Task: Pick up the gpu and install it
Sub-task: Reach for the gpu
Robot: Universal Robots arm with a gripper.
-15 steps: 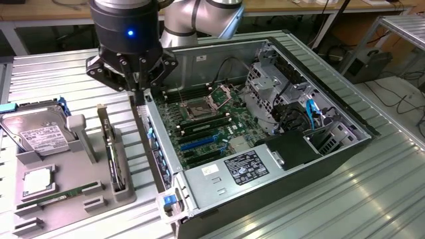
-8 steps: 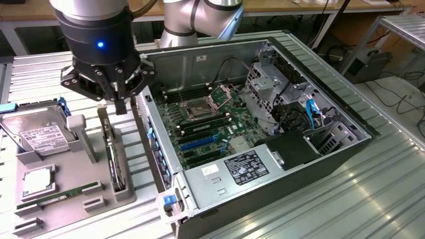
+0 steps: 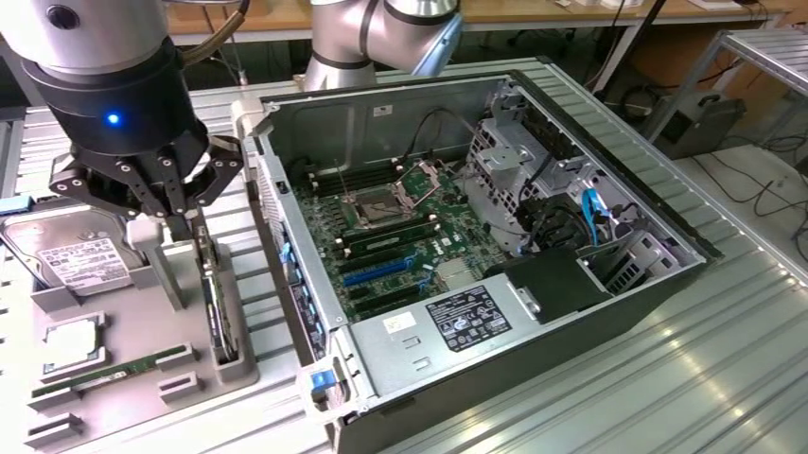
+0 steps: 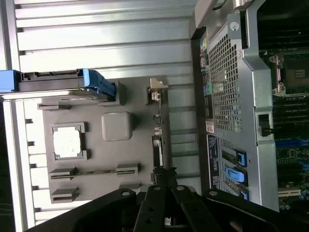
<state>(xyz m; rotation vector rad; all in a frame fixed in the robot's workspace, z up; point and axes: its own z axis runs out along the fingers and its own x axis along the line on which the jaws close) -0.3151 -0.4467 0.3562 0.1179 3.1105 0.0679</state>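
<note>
Black gripper [image 3: 165, 219] over the grey plastic tray's [image 3: 132, 331] case-side edge, jaws pinched narrow, empty as far as I see.
Thin dark gpu card [image 3: 222, 312] stands edgewise in its slot just below, beside the open silver computer case [image 3: 284, 236].

exterior view | tray [image 3: 132, 331] 9 o'clock of computer case [image 3: 378, 118] | on tray: hard drive [image 3: 76, 260] 11 o'clock, gpu [image 3: 218, 307] 3 o'clock

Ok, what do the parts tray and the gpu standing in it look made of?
The tray: matte grey with no glare and moulded-looking slots, probably plastic. The gpu: thin dark card on edge, likely a circuit board; its bracket is pale and shiny, seemingly bare metal.
</note>
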